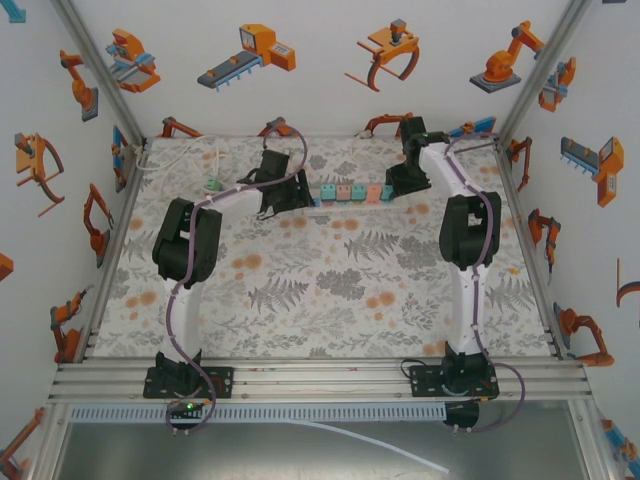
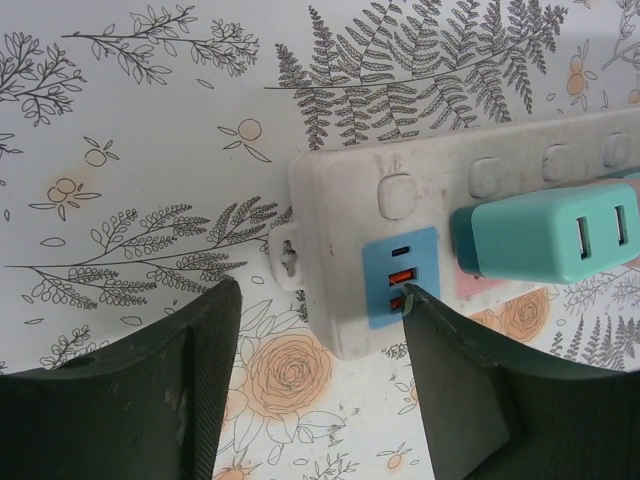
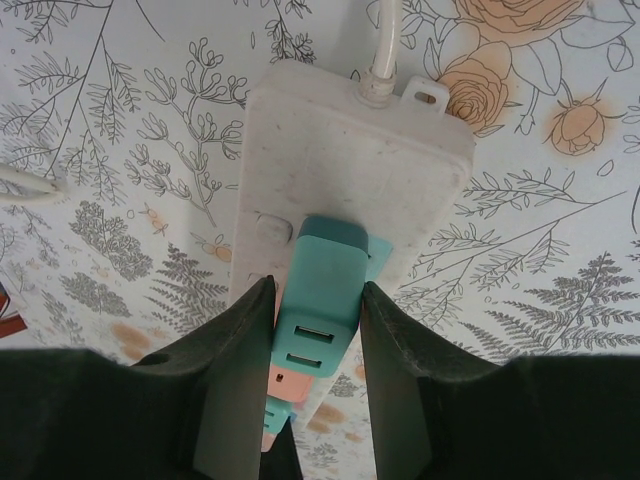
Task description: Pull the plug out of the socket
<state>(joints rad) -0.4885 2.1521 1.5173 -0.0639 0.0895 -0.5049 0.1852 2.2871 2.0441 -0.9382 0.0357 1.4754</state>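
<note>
Bottom of the top view: both arm bases, arms reaching up-frame over the floral desk (image 1: 320,300).

Left tool (image 2: 320,290): released, jaws part open. The near corner of the power strip (image 2: 440,170) sits between them, lower centre of the left wrist view. One fingertip (image 2: 415,305) is at the blue USB panel (image 2: 400,275); you can't tell if it touches. A second teal adapter (image 2: 545,235) is plugged in just right of that panel.

Right tool (image 3: 317,285): clenched on the teal plug (image 3: 322,265), one finger against each side. The plug is seated in the strip, centre of the right wrist view, in the socket nearest the cable end.

Past it, the white cable (image 3: 385,40) exits the strip's end at top of frame.
</note>
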